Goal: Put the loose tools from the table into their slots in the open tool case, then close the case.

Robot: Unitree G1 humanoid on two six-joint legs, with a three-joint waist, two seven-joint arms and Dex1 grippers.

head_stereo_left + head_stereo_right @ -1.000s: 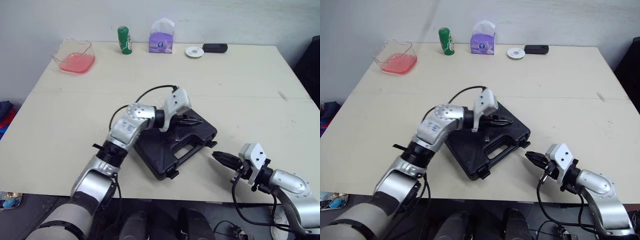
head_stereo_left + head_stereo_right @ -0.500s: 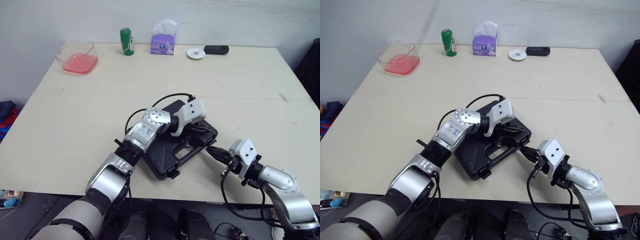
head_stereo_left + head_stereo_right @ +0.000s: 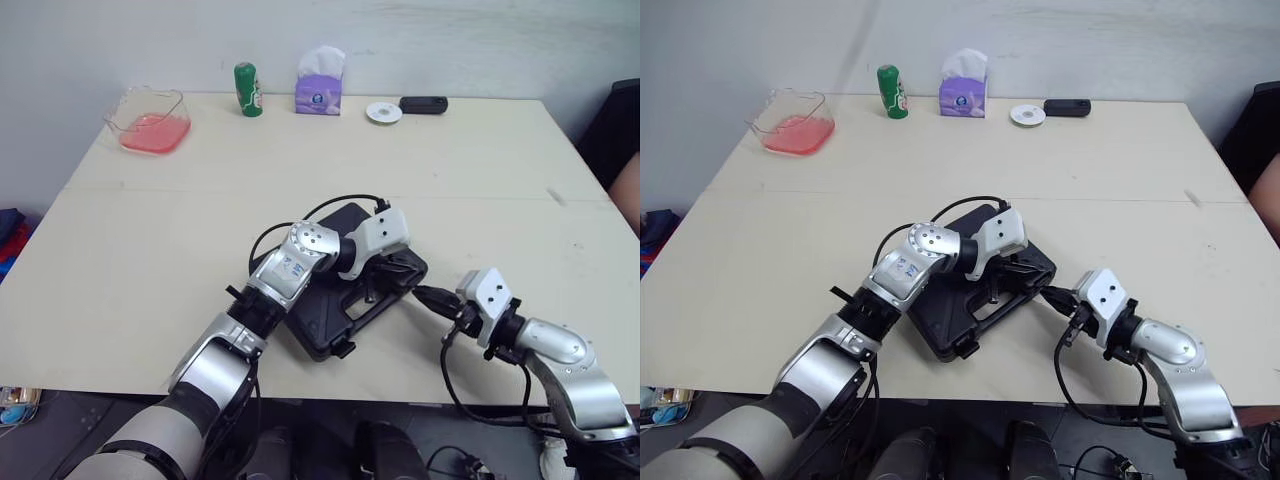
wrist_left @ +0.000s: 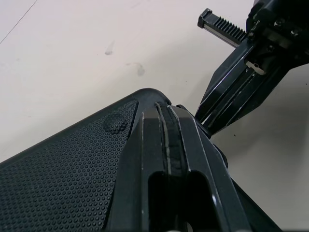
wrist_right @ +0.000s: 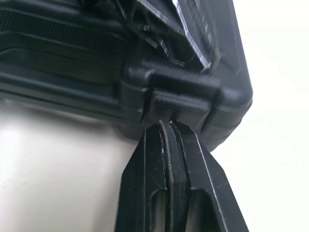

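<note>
Black textured plastic tool case (image 3: 318, 318): lid down, near the centre of the cream table's (image 3: 150, 250) front edge. Left gripper (image 3: 392, 276): fingers pressed together, atop the lid. Right gripper (image 5: 166, 126): fingers together, tips apparently touching the case's corner latch (image 5: 181, 96).

Your two head views look forward and down from above the near edge of the pale beige surface (image 3: 480, 160). They sit far enough back to take in all of it, up to the wall at 12 o'clock. Both share almost the whole scene, offset slightly sideways.

Your left wrist view sits very close over the black textured plastic tool case (image 4: 72, 164). It looks along the left pincer (image 4: 167, 113) towards the right pincer (image 4: 208, 113).

Your right wrist view looks along its own pincer, nearly against the case's edge. Both wrist views share that case corner, near 6 o'clock on the surface.
</note>
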